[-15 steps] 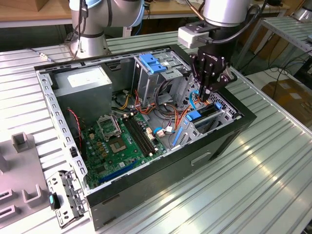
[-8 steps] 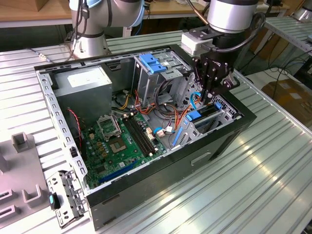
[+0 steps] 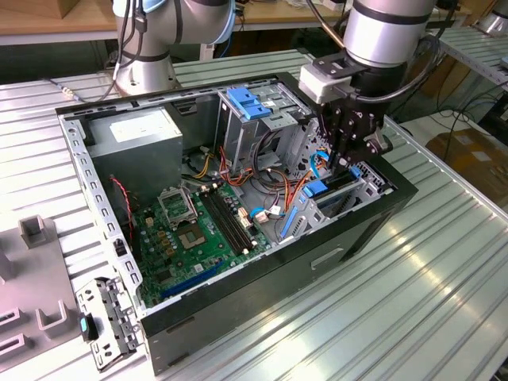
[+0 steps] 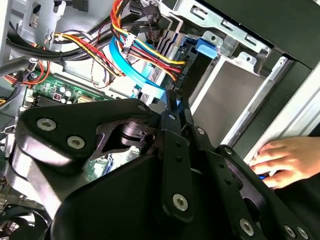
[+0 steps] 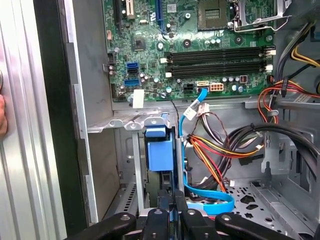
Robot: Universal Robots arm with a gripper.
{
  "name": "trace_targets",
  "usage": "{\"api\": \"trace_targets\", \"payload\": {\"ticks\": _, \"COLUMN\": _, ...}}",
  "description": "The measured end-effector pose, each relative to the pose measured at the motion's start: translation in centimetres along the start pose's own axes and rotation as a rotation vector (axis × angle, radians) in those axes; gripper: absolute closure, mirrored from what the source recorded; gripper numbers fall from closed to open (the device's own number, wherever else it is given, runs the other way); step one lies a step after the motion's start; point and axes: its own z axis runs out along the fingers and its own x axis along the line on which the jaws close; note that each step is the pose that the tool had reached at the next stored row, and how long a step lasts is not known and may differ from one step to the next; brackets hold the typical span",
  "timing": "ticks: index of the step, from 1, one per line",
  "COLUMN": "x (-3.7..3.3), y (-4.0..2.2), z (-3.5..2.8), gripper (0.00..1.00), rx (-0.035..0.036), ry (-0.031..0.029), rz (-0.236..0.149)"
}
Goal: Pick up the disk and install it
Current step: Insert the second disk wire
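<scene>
The black gripper [image 5: 172, 212] points straight down into the open computer case [image 3: 333, 246], its fingers [image 5: 161, 200] pinched tight together on the top edge of the disk [image 5: 159, 160]. The disk stands upright in its metal slot [image 5: 137, 170], beside the coloured wires [image 5: 215, 150]. A person's hand [image 4: 282, 160] rests on the table edge.

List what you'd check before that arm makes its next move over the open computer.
1. Gripper over the drive bay: ok. The gripper sits low above the drive bay.
2. Disk in the slot: ok. The disk stands upright in it.
3. Disk fully seated: cannot tell.
4. Cables clear of the slot: cannot tell. The blue cable runs close beside it.
5. People clear: not ok. A person's hand rests at the edge of the metal table.
</scene>
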Motion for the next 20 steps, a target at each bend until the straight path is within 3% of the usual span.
{"api": "trace_targets", "payload": {"ticks": 2, "x": 0.25, "y": 0.00, "z": 0.13, "gripper": 0.84, "rx": 0.0017, "ry": -0.0101, "rz": 0.001}}
{"api": "trace_targets", "payload": {"ticks": 4, "x": 0.69, "y": 0.01, "z": 0.37, "gripper": 0.84, "rx": 0.0017, "ry": -0.0307, "rz": 0.004}}
{"api": "trace_targets", "payload": {"ticks": 8, "x": 0.91, "y": 0.04, "z": 0.56, "gripper": 0.84, "rx": -0.0005, "ry": -0.0623, "rz": 0.008}}
{"api": "trace_targets", "payload": {"ticks": 10, "x": 0.99, "y": 0.06, "z": 0.72, "gripper": 0.84, "rx": -0.0011, "ry": -0.0721, "rz": 0.009}}
{"api": "trace_targets", "payload": {"ticks": 12, "x": 0.98, "y": 0.09, "z": 0.96, "gripper": 0.84, "rx": -0.0014, "ry": -0.0759, "rz": 0.009}}
{"api": "trace_targets", "payload": {"ticks": 20, "x": 0.97, "y": 0.15, "z": 1.26, "gripper": 0.84, "rx": -0.0005, "ry": -0.0790, "rz": -0.017}}
